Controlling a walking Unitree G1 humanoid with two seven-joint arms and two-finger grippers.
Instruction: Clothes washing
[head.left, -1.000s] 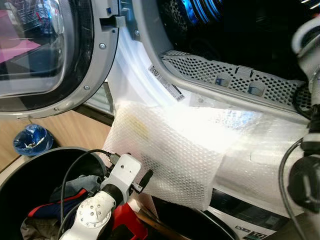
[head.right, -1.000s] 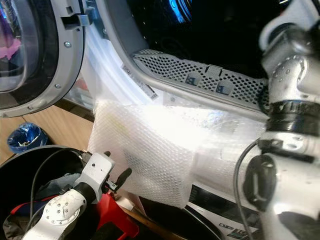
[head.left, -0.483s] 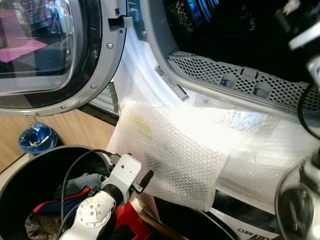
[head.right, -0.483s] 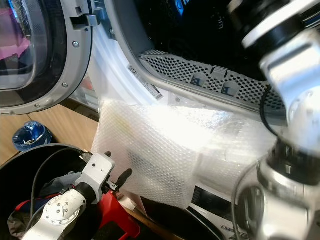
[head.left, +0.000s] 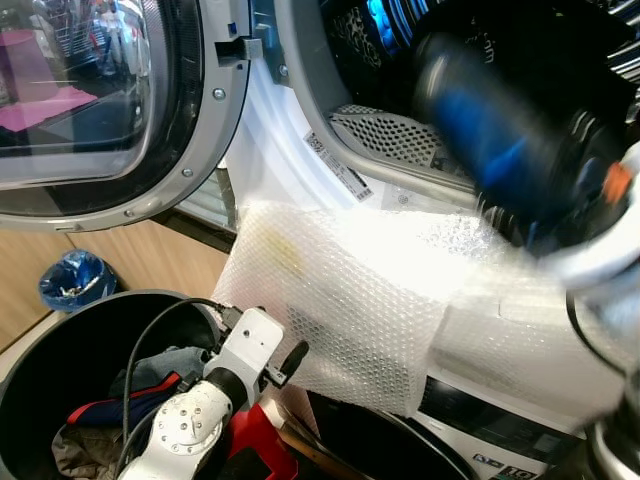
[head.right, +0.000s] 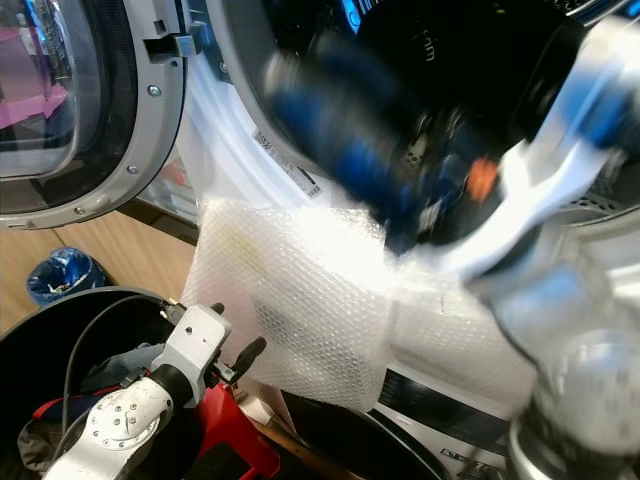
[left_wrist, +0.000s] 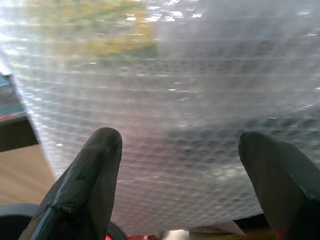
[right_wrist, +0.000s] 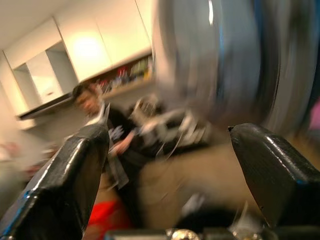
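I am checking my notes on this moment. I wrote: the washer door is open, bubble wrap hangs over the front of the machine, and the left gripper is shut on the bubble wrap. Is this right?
One point is wrong. The left gripper is open: in the left wrist view its two fingers stand wide apart before the bubble wrap, gripping nothing. The washer door is open, and the wrap does hang over the machine's front.

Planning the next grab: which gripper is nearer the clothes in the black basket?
Left. The left gripper sits at the black basket rim beside the clothes; the right arm is raised at the drum opening.
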